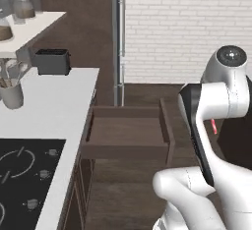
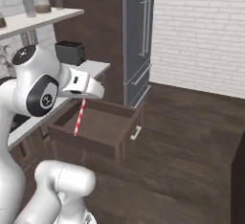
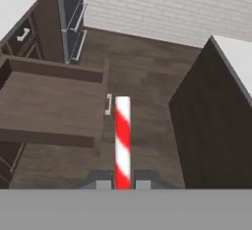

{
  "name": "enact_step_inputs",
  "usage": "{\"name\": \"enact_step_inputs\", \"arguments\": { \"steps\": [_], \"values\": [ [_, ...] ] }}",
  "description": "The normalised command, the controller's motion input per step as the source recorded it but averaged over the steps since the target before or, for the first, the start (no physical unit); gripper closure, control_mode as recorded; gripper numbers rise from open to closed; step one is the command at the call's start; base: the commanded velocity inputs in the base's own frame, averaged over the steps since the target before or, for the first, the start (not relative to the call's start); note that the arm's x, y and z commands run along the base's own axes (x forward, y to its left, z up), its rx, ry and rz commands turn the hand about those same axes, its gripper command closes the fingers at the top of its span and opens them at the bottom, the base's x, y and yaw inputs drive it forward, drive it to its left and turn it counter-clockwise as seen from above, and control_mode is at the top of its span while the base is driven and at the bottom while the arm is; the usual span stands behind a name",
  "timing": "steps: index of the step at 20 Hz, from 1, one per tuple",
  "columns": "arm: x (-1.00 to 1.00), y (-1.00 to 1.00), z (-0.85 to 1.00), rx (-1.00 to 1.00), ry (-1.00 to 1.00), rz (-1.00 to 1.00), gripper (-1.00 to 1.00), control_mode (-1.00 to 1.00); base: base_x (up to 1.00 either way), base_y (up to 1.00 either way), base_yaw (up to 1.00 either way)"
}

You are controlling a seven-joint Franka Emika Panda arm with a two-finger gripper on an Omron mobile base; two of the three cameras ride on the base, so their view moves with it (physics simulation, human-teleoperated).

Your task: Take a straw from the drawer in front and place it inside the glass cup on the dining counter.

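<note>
My gripper (image 3: 122,184) is shut on a red-and-white striped straw (image 3: 122,138), which sticks straight out from between the fingertips (image 3: 103,183). In the right base view the straw (image 2: 79,117) hangs from the gripper (image 2: 84,98), in front of the open dark wood drawer (image 2: 98,129). The drawer (image 1: 127,131) stands pulled out with its floor bare. To the right in the hand view rises a corner of the dining counter (image 3: 237,57), with a white top on a dark brown base. A short piece of the straw (image 1: 214,126) peeks out behind my arm. The glass cup is out of view.
A white worktop (image 1: 54,106) carries a black hob (image 1: 24,175), a grey utensil pot (image 1: 12,95) and a dark toaster (image 1: 51,61). A tall steel fridge (image 2: 139,41) stands beyond the drawer. Dark wood floor (image 3: 142,91) lies open between the drawer and the island.
</note>
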Motion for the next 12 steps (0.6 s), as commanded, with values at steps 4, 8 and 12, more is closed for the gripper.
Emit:
{"name": "enact_step_inputs", "arguments": {
  "steps": [4, 8, 12],
  "values": [
    [0.00, 0.00, 0.00, 0.00, 0.00, 0.00, 1.00, 1.00, -0.05, -1.00, 0.00],
    [0.00, 0.00, 0.00, 0.00, 0.00, 0.00, 1.00, 1.00, 0.18, -1.00, 0.03],
    [0.00, 0.00, 0.00, 0.00, 0.00, 0.00, 1.00, 1.00, 0.82, -1.00, 0.03]
  ]
}}
